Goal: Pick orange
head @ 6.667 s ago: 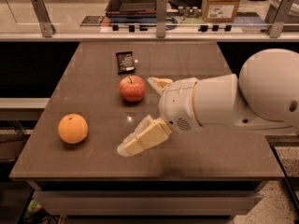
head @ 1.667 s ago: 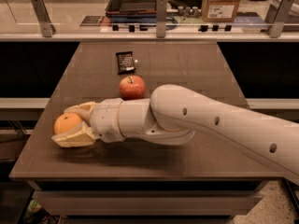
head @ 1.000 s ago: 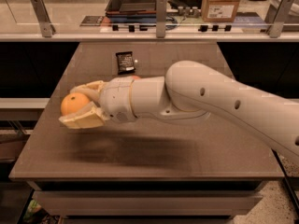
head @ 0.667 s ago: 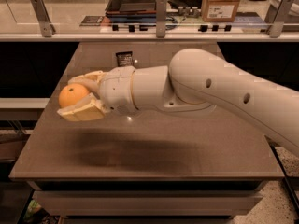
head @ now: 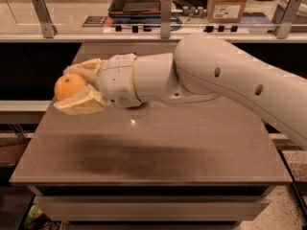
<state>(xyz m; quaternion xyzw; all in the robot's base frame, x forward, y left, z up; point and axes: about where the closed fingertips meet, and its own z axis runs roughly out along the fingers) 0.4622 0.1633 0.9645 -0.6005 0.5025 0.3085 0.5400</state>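
The orange (head: 67, 86) is round and yellow-orange. It sits between the two cream fingers of my gripper (head: 72, 87), which is shut on it and holds it well above the brown table (head: 144, 152), near the table's left edge. One finger (head: 82, 103) lies in front of the orange and the other (head: 82, 70) behind it. My white arm (head: 225, 80) reaches in from the right and covers the middle of the table.
The red apple and the small dark packet are hidden behind my arm. A glass-railed counter (head: 163, 18) behind the table carries a dark tray (head: 136, 1) and a cardboard box (head: 229, 3). The table's front edge lies near the bottom.
My gripper closed on the orange at the table's left side and has lifted it up. The arm has risen and now covers the apple and the packet.
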